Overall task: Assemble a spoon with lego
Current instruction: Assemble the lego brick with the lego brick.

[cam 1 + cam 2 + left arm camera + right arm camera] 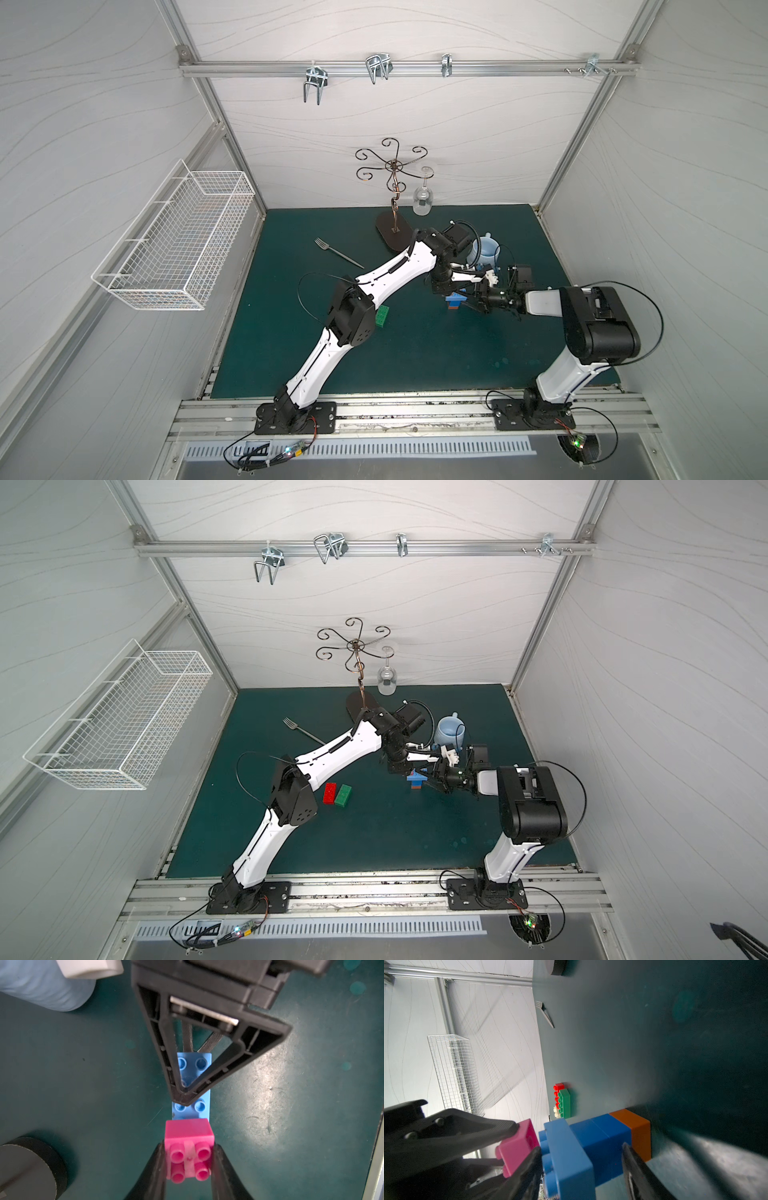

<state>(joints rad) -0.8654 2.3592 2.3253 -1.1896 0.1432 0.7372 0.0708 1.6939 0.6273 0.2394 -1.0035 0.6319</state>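
A little right of the middle of the dark green table mat (415, 353), in front of a pale blue mug (484, 249), the partly built spoon (602, 1142) stands on end. Its orange square brick rests on the mat, two blue square bricks rise above it, and a light blue long brick (194, 1059) lies level across the top with its studs up. The stem's long axis is therefore vertical, while the bar's runs from the left gripper's side toward the right gripper's. The left gripper (188, 1153) pinches a pink square brick (517, 1145) with its studs up, just above the end of the bar nearest that gripper. Whether the two touch cannot be told. The next move looks like a short, straight press down onto that end, and the left arm is already placed for it. The right gripper (581, 1148) has its fingers apart, one over the bar's top and one low by the orange brick, but a real clamp cannot be told. The red long brick (330, 792), the green long brick (343, 795) and a white square brick (556, 1111) wait close together, toward the left arm.
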